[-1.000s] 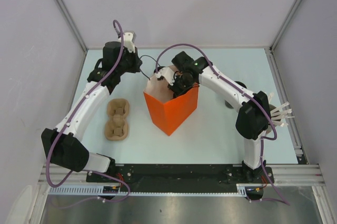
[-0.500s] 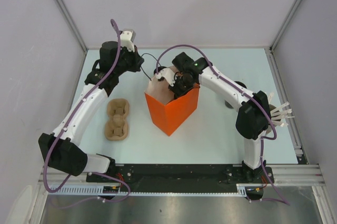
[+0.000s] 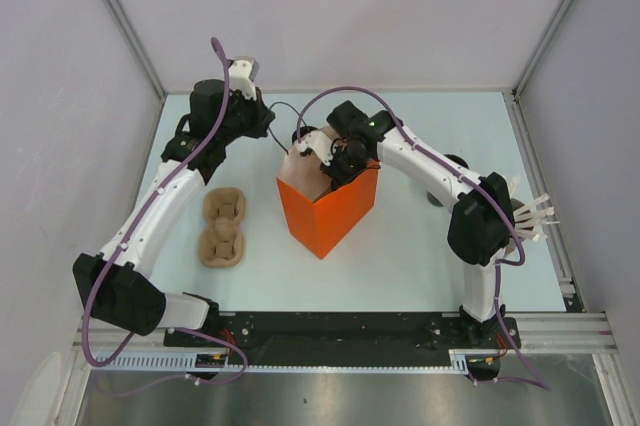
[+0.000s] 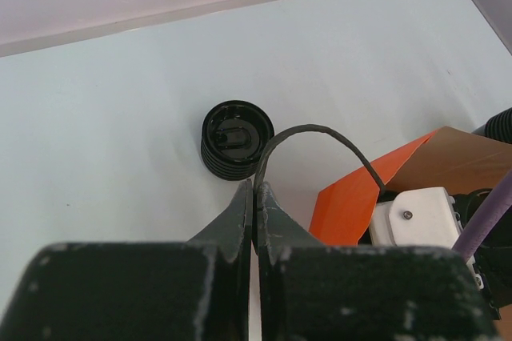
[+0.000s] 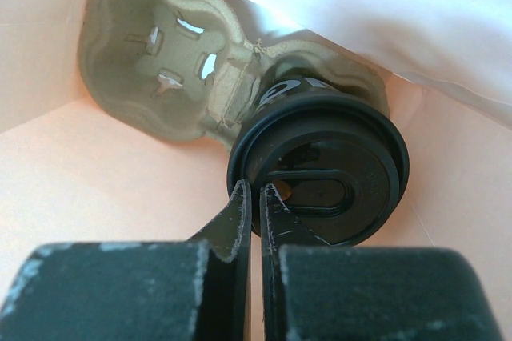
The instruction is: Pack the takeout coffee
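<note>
The right gripper (image 5: 258,194) was down inside the orange paper bag (image 3: 330,214) that stood upright in the middle of the bench (image 3: 420,256). Its jaws were pressed together, their tips at the near rim of the lid of the takeout coffee cup (image 5: 328,169). Whether they nipped that rim could not be told. The cup sat lidded in one pocket of a brown pulp tray (image 5: 152,61) at the bottom of the bag, and the tray's other pocket was bare.

The left gripper (image 4: 255,190) hung just beyond the bag's far left corner. Its jaws were closed on a thin black cord loop (image 4: 312,128) that arched across to the bag's rim. Past the loop, a second black lidded cup (image 4: 235,138) stood upright on the bench, near the bag but apart from it.

A second pulp tray (image 3: 222,228) lay on the bench left of the bag, well apart from it. White sticks (image 3: 538,210) showed beyond the right arm's elbow, at the bench's right edge.
</note>
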You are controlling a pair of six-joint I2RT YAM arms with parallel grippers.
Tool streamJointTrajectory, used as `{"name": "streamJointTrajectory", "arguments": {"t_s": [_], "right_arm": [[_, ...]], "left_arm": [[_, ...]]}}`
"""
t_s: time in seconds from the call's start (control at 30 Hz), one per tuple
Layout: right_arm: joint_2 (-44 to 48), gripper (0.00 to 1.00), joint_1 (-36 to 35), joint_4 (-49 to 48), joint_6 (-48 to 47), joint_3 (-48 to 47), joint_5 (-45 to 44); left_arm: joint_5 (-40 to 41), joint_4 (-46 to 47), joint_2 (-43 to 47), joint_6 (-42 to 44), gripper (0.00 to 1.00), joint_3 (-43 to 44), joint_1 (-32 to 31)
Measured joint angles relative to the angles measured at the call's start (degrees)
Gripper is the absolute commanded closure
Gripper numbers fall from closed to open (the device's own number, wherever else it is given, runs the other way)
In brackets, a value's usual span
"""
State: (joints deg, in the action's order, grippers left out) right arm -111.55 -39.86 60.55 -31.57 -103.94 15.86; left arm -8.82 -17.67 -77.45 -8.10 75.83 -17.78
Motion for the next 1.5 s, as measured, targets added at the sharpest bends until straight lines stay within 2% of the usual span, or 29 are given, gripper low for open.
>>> {"name": "streamJointTrajectory", "arguments": {"t_s": [0.1, 0.37, 0.53, 0.7, 0.93, 1.17, 1.5], "right_arm": [[0.0, 0.98, 0.0, 0.0, 0.0, 0.0, 0.0], [0.0, 0.61, 0.0, 0.2, -0.1, 0.0, 0.0], [0.0, 0.48, 0.0, 0.5, -0.2, 0.0, -0.1], [0.0, 0.4, -0.1, 0.6, -0.3, 0.0, -0.2], [0.3, 0.18, -0.2, 1.4, -0.4, -0.7, -0.4], [2.7, 0.07, -0.5, 1.8, -0.6, -2.3, -1.3], [5.6, 0.04, -0.9, 2.8, -1.1, -7.6, -1.4]], "left_arm": [[-0.3, 0.0, 0.0, 0.0, 0.99, 0.0, -0.1], [-0.4, 0.0, 0.0, 0.0, 0.99, 0.0, -0.1], [-0.4, 0.0, 0.0, 0.0, 0.99, 0.0, -0.1], [-0.4, 0.0, 0.0, 0.0, 0.99, 0.0, -0.1], [-0.5, 0.0, 0.0, 0.0, 0.99, 0.0, -0.1], [-0.7, 0.0, 0.0, 0.0, 0.99, 0.0, -0.2], [-0.9, 0.0, 0.0, 0.1, 0.99, 0.0, -0.5]]}}
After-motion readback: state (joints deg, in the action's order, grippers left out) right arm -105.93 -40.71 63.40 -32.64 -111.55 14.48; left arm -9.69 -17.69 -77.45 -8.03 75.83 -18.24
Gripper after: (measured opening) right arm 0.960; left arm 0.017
